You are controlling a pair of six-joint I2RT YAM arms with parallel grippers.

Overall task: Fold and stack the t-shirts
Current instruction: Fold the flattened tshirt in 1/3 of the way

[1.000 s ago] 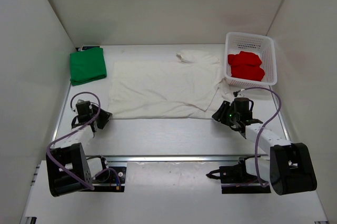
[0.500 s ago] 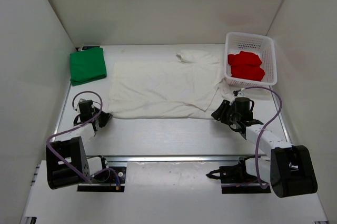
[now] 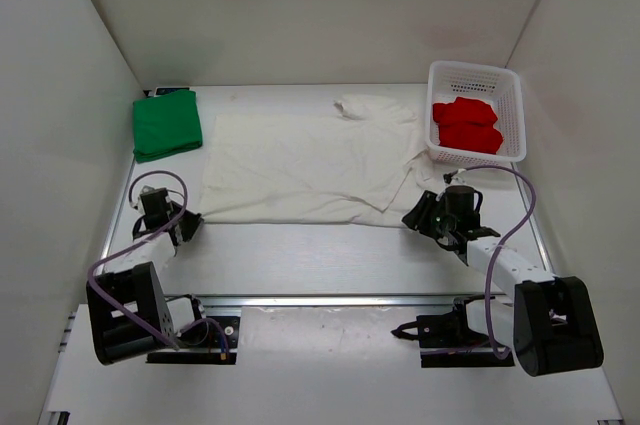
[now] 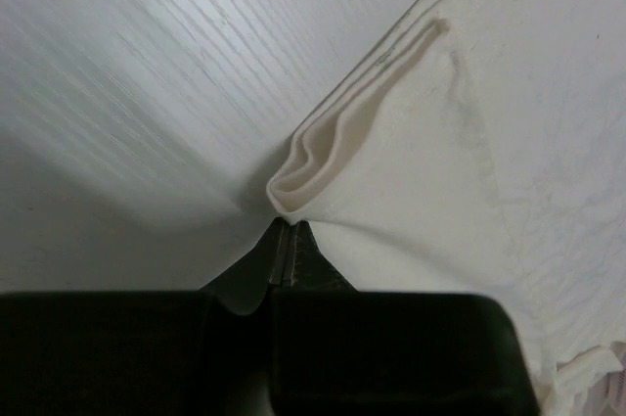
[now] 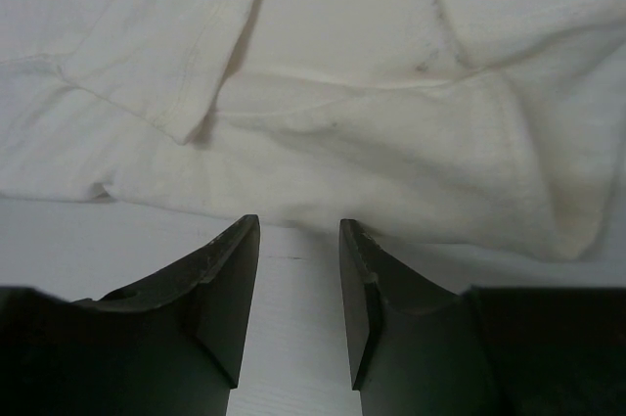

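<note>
Ahead of both claws, across the table (image 3: 330, 255), lies the off-white t-shirt (image 3: 300, 165), spread flat, one sleeve reaching toward the basket.

- White mesh basket (image 3: 478, 73): beyond the right gripper (image 3: 413, 213) and to its right, at the far edge. It holds the red t-shirt (image 3: 467, 125), bunched; the overhead view alone shows it.
- Green t-shirt (image 3: 167, 125): folded square, well beyond the left gripper (image 3: 192, 222) at the far left corner, apart from the white cloth.
- Left claw: your wrist view shows the jaws pressed tight together, with the shirt's near corner bunched into a small looped fold right at the tips. It looks nipped there. The overhead view cannot resolve this.
- Right claw: jaws stand roughly half open and hold nothing. Your wrist view shows bare table between the fingers (image 5: 230, 279) and the shirt's hem just ahead of them, apart. A folded-over flap lies ahead to the left.
- Nothing lies between either claw and the cloth.
</note>
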